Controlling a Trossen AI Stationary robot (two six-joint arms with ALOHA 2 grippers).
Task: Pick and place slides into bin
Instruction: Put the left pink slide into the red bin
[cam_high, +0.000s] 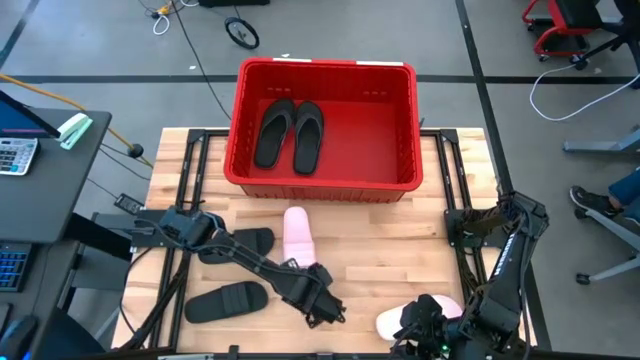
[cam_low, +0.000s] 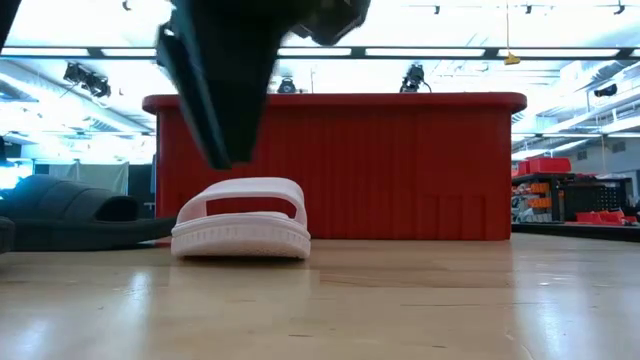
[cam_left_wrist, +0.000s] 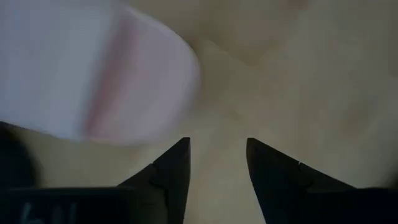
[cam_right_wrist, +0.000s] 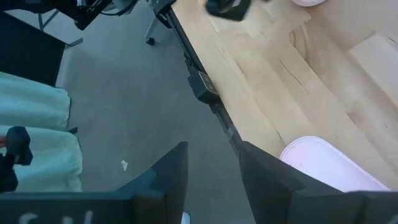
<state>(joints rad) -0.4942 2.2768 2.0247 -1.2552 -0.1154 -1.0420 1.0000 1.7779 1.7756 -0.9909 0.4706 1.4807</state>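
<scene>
Left gripper (cam_high: 327, 312) spread, at six o'clock of pale pink wide-strap slide (cam_high: 297, 237), right gripper (cam_high: 420, 322) spread over second pale slide (cam_high: 395, 322), red slotted plastic bin (cam_high: 325, 182) at twelve o'clock

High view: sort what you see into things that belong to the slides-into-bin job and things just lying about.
Job:
- red bin
- two black flip-flops already in it
- pink slide mid-table
- pink slide near the right hand
- two black slides by the left arm
- left hand

Lying about:
- calculator
- small wheel
- floor cables
</scene>
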